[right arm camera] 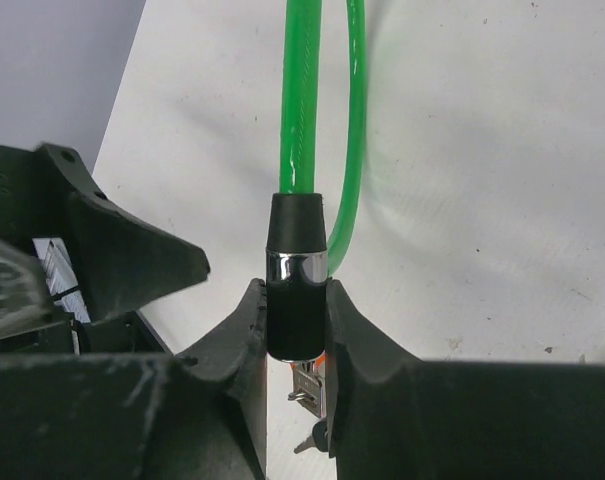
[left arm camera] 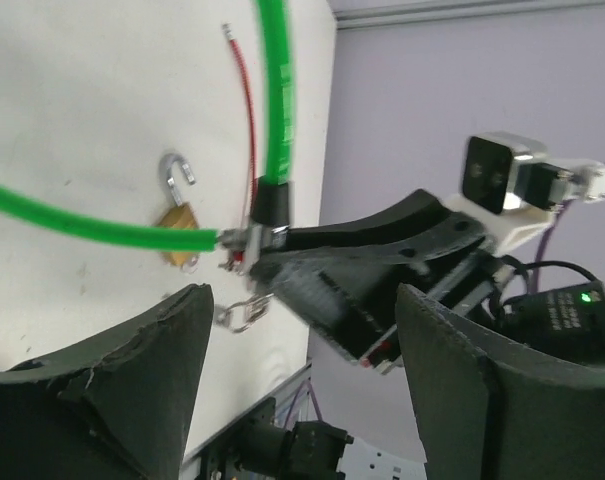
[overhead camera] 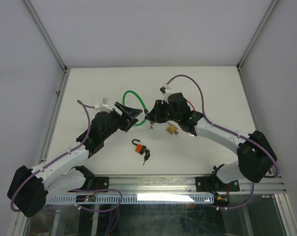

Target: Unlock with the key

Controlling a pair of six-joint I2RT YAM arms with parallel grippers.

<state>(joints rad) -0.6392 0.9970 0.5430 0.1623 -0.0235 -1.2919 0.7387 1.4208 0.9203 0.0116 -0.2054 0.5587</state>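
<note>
Partway: saw right gripper [right arm camera: 297, 320] clenched on black end of green cable lock [right arm camera: 300, 120], left gripper [left arm camera: 302, 295] gaping empty, padlock [overhead camera: 172, 129] perhaps unshackled at four o'clock, keys [overhead camera: 143, 152] idle at six

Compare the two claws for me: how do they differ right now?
The left gripper stands wide open and empty; the right gripper is clamped on the black end of the green cable lock. The left gripper touches nothing; the right gripper presses the cable from both sides. Both are black, two-fingered, and close together near mid-table.
</note>
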